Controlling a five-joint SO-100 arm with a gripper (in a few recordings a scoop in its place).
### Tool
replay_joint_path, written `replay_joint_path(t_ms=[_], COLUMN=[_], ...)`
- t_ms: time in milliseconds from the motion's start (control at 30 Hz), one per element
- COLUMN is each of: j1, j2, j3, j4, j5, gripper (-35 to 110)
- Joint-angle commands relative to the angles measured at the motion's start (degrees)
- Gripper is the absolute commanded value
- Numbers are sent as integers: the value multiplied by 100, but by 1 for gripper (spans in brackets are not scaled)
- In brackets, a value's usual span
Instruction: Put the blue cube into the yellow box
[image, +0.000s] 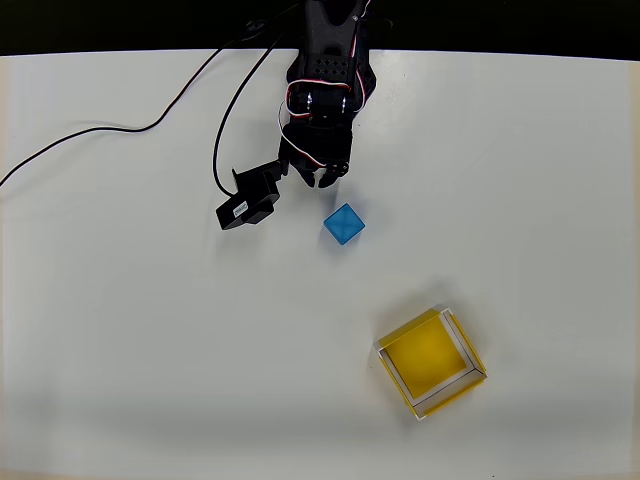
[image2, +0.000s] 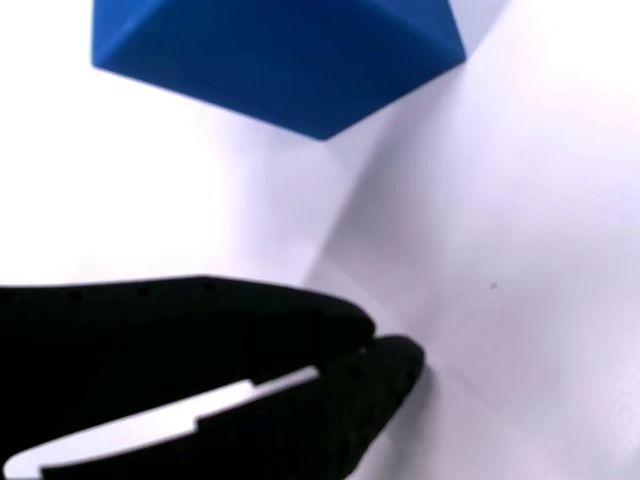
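Observation:
The blue cube (image: 344, 224) sits on the white table, turned corner-on, just below and right of my gripper (image: 325, 180). In the wrist view the blue cube (image2: 280, 60) looms large at the top edge, a short gap ahead of my gripper (image2: 375, 345). The black fingers (image2: 200, 310) meet at their tips with nothing between them, so the gripper is shut and empty. The yellow box (image: 431, 363) lies open-topped at the lower right of the overhead view, well away from the cube, and its floor is bare.
Black cables (image: 120, 128) trail across the table's upper left toward the arm. The wrist camera block (image: 248, 205) juts out left of the gripper. The dark far edge of the table (image: 500, 40) runs along the top.

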Motion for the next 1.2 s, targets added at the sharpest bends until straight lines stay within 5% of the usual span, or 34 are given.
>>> replay_joint_path(t_ms=[0,633,1167], j1=[149,132,0], j2=[158,105,-2540], j3=[158,35,-3551], j4=[53,158,844], j5=[-88,-668,-466], gripper=[0,2,15])
